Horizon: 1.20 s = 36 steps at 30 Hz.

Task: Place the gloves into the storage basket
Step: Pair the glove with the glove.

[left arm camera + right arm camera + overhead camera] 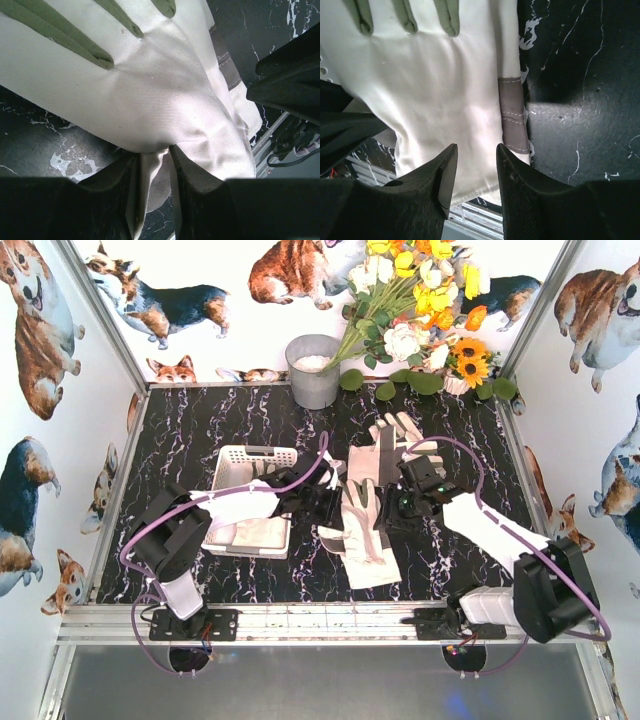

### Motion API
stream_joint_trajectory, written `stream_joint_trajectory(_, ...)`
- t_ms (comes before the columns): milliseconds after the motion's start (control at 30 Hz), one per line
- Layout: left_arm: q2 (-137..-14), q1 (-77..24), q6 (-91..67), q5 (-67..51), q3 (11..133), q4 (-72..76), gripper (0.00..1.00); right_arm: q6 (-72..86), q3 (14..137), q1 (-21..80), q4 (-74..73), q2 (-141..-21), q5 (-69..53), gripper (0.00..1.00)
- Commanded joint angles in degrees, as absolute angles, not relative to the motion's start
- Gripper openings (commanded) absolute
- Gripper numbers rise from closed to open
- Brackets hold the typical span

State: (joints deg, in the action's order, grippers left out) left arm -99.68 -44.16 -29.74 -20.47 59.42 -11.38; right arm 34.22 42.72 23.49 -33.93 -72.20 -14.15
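Note:
Cream-white gloves (367, 540) lie overlapping at the middle of the black marbled table, and two more gloves lie behind them. The white slotted storage basket (240, 458) stands left of them with cream fabric (250, 533) inside. My left gripper (326, 506) is at the left edge of the middle gloves, between them and the basket. In the left wrist view it (152, 156) is slightly open, with a fold of a glove (150, 100) between its fingers. My right gripper (402, 496) is at their right edge. In the right wrist view it (475, 156) is open just above a glove (440, 100), gripping nothing.
A grey metal bucket (313, 370) stands at the back, with a bunch of artificial flowers (420, 310) to its right. Corgi-print walls close in the table on three sides. The aluminium front rail (330, 625) runs along the near edge.

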Motion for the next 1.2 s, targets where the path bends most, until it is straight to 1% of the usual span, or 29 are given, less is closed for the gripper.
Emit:
stream_joint_trajectory(0, -97.5, -44.1, -30.5, -19.1, 58.4, -10.4, 0.23, 33.3, 44.5, 23.3, -29.3, -73.9, -12.4, 0.39)
stream_joint_trajectory(267, -96.0, -44.0, -31.0, -18.3, 56.5, -10.4, 0.28, 32.8, 44.0, 23.3, -25.6, -78.0, -11.4, 0.38)
stream_joint_trajectory(433, -95.9, -44.0, -30.6, -18.1, 55.9, -10.7, 0.27, 29.9, 47.1, 23.3, -26.3, -81.4, -8.9, 0.36)
stream_joint_trajectory(733, -96.0, -44.1, -30.3, -17.3, 55.5, -10.9, 0.22, 28.7, 49.3, 23.3, -25.5, -86.0, -9.3, 0.33)
stream_joint_trajectory(967, -95.9, -44.0, -30.1, -17.2, 55.5, -11.0, 0.19, 29.4, 48.1, 23.4, -23.6, -86.5, -11.2, 0.28)
stream_joint_trajectory(1100, -95.9, -44.1, -30.1, -17.1, 55.6, -10.9, 0.17, 30.0, 47.3, 23.4, -22.4, -87.2, -12.3, 0.28)
stream_joint_trajectory(1167, -95.8, -44.0, -30.0, -17.1, 55.8, -10.9, 0.15, 30.1, 47.1, 23.4, -22.0, -87.6, -12.8, 0.25)
